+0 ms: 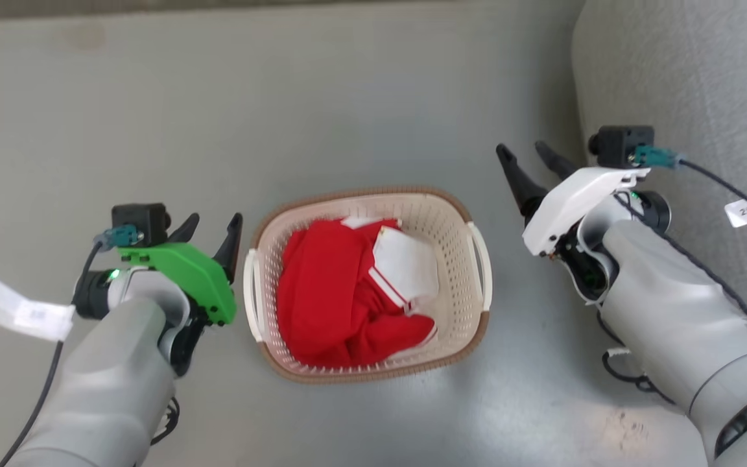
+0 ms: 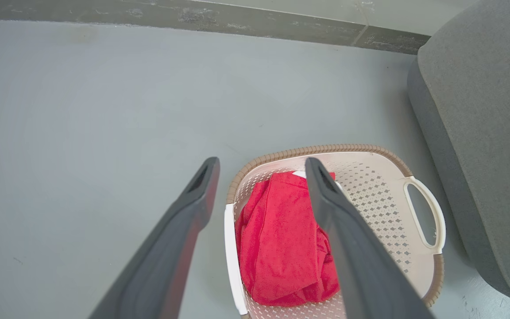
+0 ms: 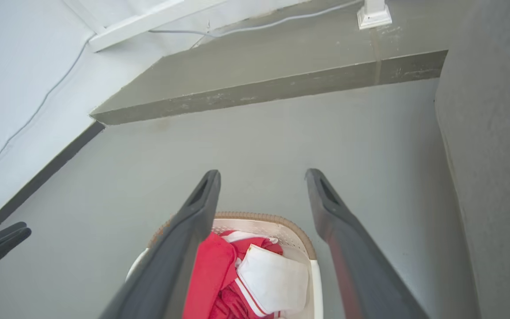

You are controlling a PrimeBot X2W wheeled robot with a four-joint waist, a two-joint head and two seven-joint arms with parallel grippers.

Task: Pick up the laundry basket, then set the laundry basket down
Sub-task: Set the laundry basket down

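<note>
My left hand (image 1: pixel 214 224), green-shelled, sits at the lower left of the head view. Its two dark fingers are spread and hold nothing, with the tips just beside the laundry basket's left white side handle (image 1: pixel 251 295). In the left wrist view that handle (image 2: pixel 230 252) shows between the two fingers. My right hand (image 1: pixel 519 150), white-shelled, hangs at the right of the frame, its fingers likewise parted and empty, apart from the right white handle (image 1: pixel 482 266). Between my hands, at the centre, the cream-white perforated plastic laundry basket (image 1: pixel 360 194) with its brown woven-look rim stands on the grey floor (image 1: pixel 153 97). Inside lies a crumpled red cloth (image 1: pixel 328 298) with a white patch (image 1: pixel 406 263). A grey upholstered seat (image 1: pixel 685 65) takes the upper right.
</note>
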